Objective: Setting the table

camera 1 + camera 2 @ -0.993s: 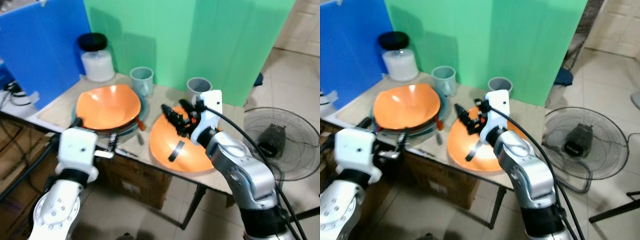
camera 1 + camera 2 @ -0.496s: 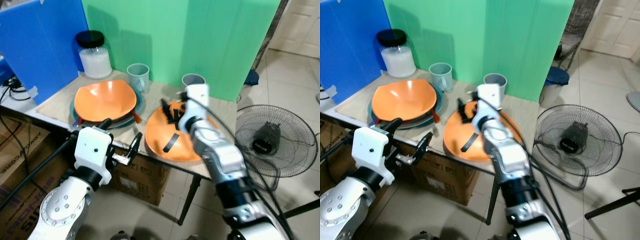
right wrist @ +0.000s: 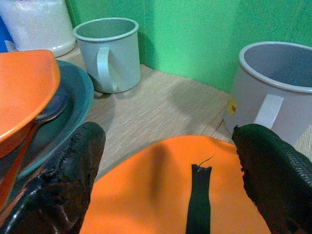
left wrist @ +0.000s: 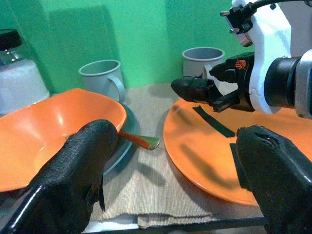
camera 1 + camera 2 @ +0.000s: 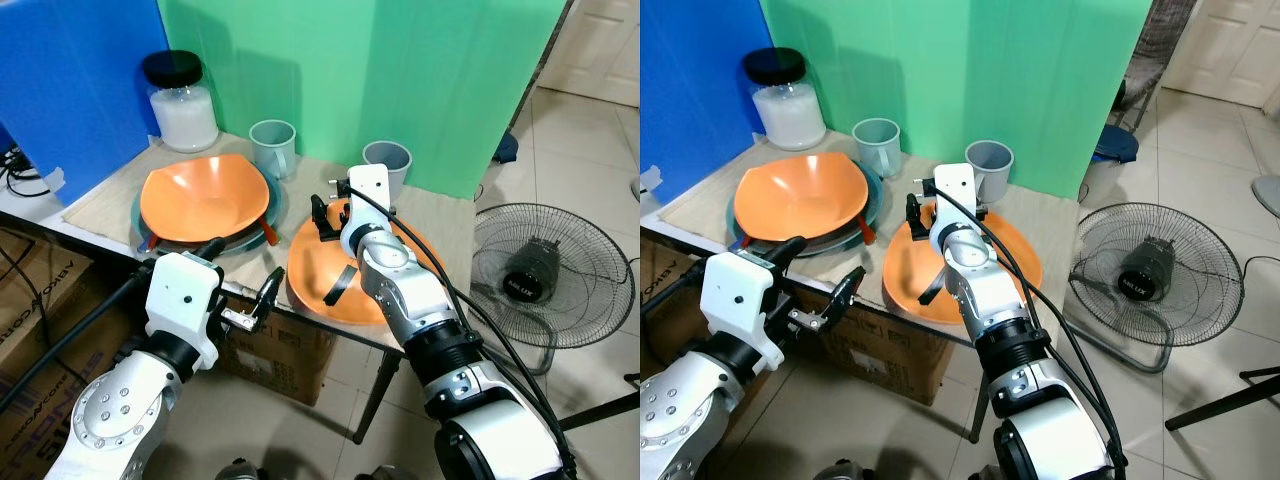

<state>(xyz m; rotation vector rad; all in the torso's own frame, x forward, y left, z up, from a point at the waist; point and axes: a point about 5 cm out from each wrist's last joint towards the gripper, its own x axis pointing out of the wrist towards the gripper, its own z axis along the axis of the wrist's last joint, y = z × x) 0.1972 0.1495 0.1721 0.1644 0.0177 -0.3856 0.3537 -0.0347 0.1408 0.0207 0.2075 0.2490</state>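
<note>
1. Currently the right gripper (image 5: 325, 214) hovers low over the far-left edge of the flat round orange plate (image 5: 385, 290), its two black fingers spread wide with nothing between them. That plate, marked with strips of black tape, lies on the woven beige table mat (image 5: 300, 195) at the front right of the table.

2. Nearby risks crowd that gripper: the grey metal mug (image 3: 280, 92) stands just behind the plate's rim, and the pale blue-grey handled mug (image 3: 108, 52) stands a little further toward the other dishes. A careless sweep or a reach past the rim would likely knock one over.

3. Also, the flat plate's front edge sits close to the table edge. A push toward the robot instead of a clean lift could slide it off onto the floor.

4. Meanwhile the left gripper (image 5: 240, 300) waits in front of the table edge, fingers (image 4: 73, 170) also wide apart and empty, aimed between the flat plate and the curved orange dish (image 5: 205, 198) stacked on a dark teal plate (image 4: 127, 134).

5. Finally, an orange-handled spoon (image 4: 139, 141) pokes out from between the stacked dish and the teal plate; advancing the left arm could catch it and shift the pile.
</note>
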